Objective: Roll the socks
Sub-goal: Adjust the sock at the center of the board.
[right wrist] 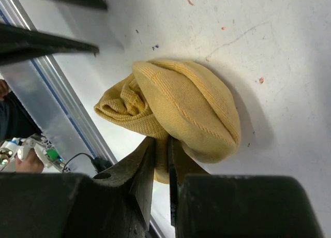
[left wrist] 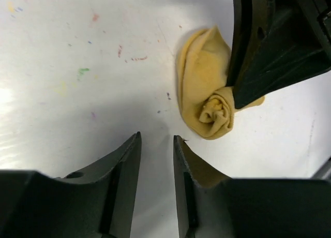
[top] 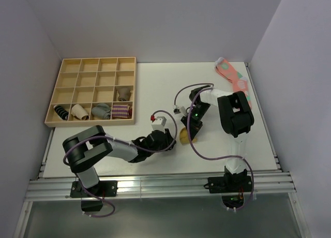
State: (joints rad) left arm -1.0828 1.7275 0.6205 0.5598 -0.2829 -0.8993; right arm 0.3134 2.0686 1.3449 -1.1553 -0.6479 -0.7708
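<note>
The mustard-yellow socks lie as a rolled bundle on the white table, seen in the top view between the two arms. My right gripper is shut on a fold at the bundle's edge. In the left wrist view the socks show a spiral end, with the right gripper's black fingers pressed on their right side. My left gripper is open a little way, apart from the bundle, with only bare table between its fingertips.
A wooden compartment tray stands at the back left with rolled grey and striped socks in its near row. Pink spotted socks lie at the back right corner. The table's metal front rail runs near the arm bases.
</note>
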